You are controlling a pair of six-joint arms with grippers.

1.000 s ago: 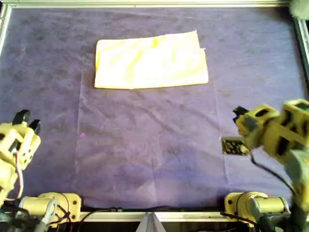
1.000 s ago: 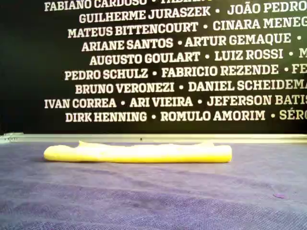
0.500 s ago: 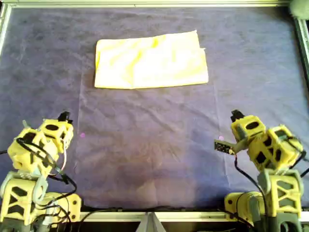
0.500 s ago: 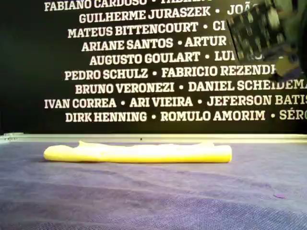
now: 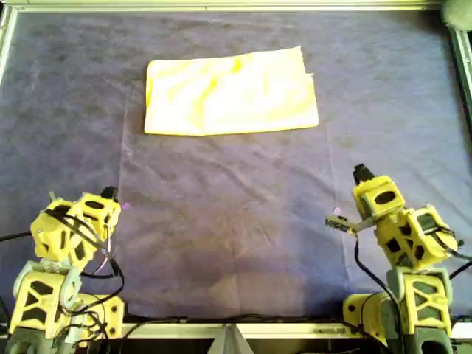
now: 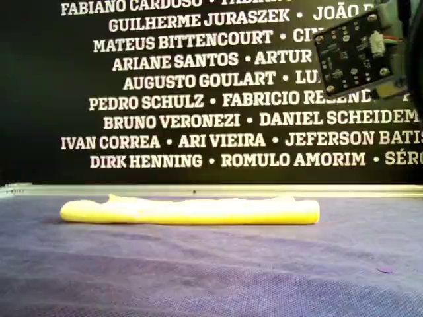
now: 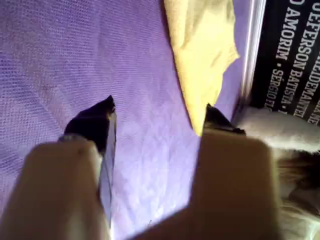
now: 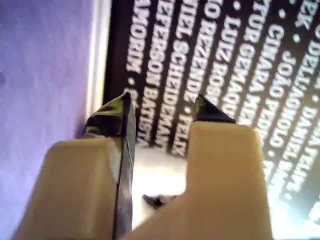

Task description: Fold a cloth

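Observation:
The yellow cloth lies flat as a folded rectangle at the far middle of the purple table covering. In the exterior view the cloth shows as a low yellow strip. My left gripper hovers at the overhead view's lower left, far from the cloth, and is open and empty. The left wrist view has the cloth well beyond the open gripper. My right gripper sits at the overhead view's lower right, also away from the cloth. It is open and holds nothing.
A metal frame borders the table. Behind it stands a black wall with white names. A small circuit board on the right arm shows at the exterior view's upper right. Both arm bases stand at the near edge.
The left arm moved in from the overhead view's left edge and settled above its base. The right arm drew back over its base. The cloth has not moved.

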